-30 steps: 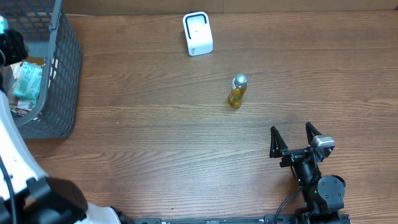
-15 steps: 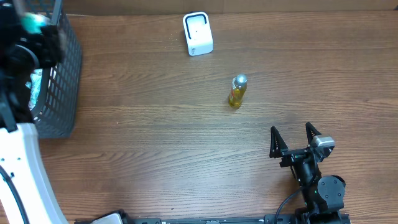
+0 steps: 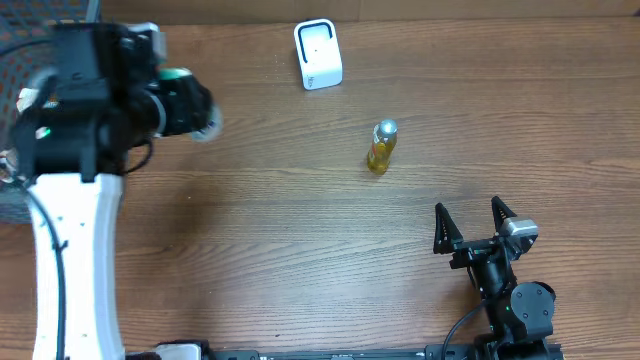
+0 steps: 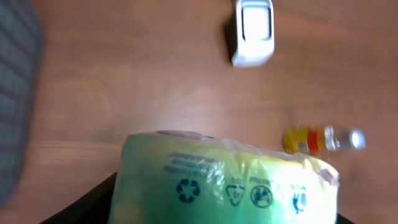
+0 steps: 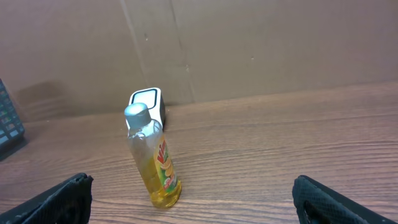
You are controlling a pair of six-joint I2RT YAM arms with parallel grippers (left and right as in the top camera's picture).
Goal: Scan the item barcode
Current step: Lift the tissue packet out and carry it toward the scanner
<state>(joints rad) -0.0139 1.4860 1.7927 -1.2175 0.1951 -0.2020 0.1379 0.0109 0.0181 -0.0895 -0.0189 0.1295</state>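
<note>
Tabletop (image 3: 300,250) of brown wood, filling the whole overhead view. Up the left side, big white left arm (image 3: 75,250), forearm rising from the near edge, wrist bent over to the right at the far end. Behind it, tucked at the far left edge, grey mesh basket (image 4: 15,93), mostly hidden from overhead. Down at the near right corner, black right arm (image 3: 510,295) folded low, right gripper (image 3: 470,220) pointing up the table, jaws spread as wide as can be and nothing between them. Now to the left gripper (image 3: 195,100): blurred from above, but clamped part-way closed on a green packet (image 4: 230,180). Seen from the left wrist, packet bulging right across the gap between the dark fingers, recycling marks printed along its face, lifted clear of the wood. Beyond the packet, toward the far edge and well apart from it, white scanner (image 3: 318,54) standing upright. Smallest of the lot, yellow bottle (image 3: 381,146) with a silver cap, upright mid-table, between scanner and right gripper, touching neither.
</note>
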